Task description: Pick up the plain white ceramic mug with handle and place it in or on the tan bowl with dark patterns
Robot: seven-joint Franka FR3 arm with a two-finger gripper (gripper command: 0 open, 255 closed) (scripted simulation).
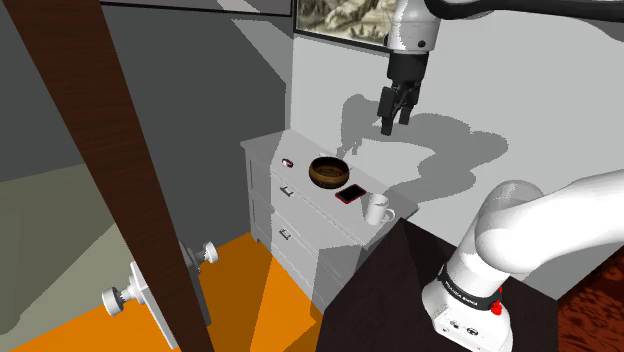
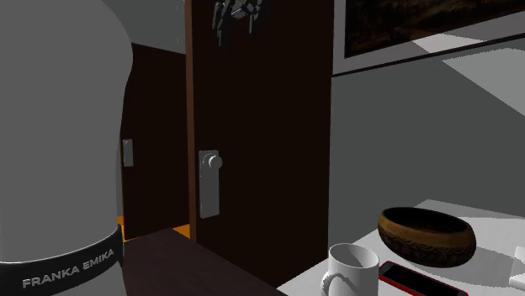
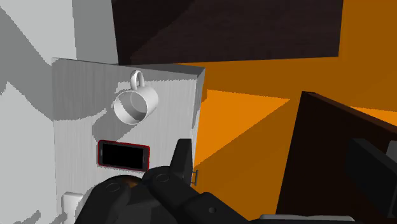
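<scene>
In the shoulder view I hang high over the white chest of drawers [image 1: 300, 205], in front of the grey wall and just below a framed picture [image 1: 340, 18]. My gripper [image 1: 396, 122] points downward with its two fingers a little apart and nothing between them. On the chest top the white mug [image 1: 378, 209] stands upright near the corner closest to my stand [image 1: 462, 312]. The brown bowl [image 1: 329, 172] sits farther along the top, apart from the mug, and a red-edged phone [image 1: 350, 193] lies flat between them, just beside the bowl. A dark wooden door [image 1: 130, 170] crosses this view's left, over an orange floor [image 1: 250, 290].

In the second exterior view my gripper [image 2: 235, 23] shows at the top edge against the dark door [image 2: 252, 126] — how far it is open I cannot tell here. The mug [image 2: 353, 269] is at the bottom with its handle to this view's left. The patterned bowl [image 2: 426, 235] is behind it to this view's right, and the phone [image 2: 412, 279] lies between them.

In the wrist view my fingers [image 3: 182, 156] stand wide apart — open and empty — so my gripper [image 3: 275, 156] looks down partly past the chest's edge onto the orange floor [image 3: 248, 127]. The mug [image 3: 135, 105] is well ahead of my fingers on the chest top [image 3: 79, 121], seen from above with its mouth open, and the phone [image 3: 123, 154] lies nearer to me.
</scene>
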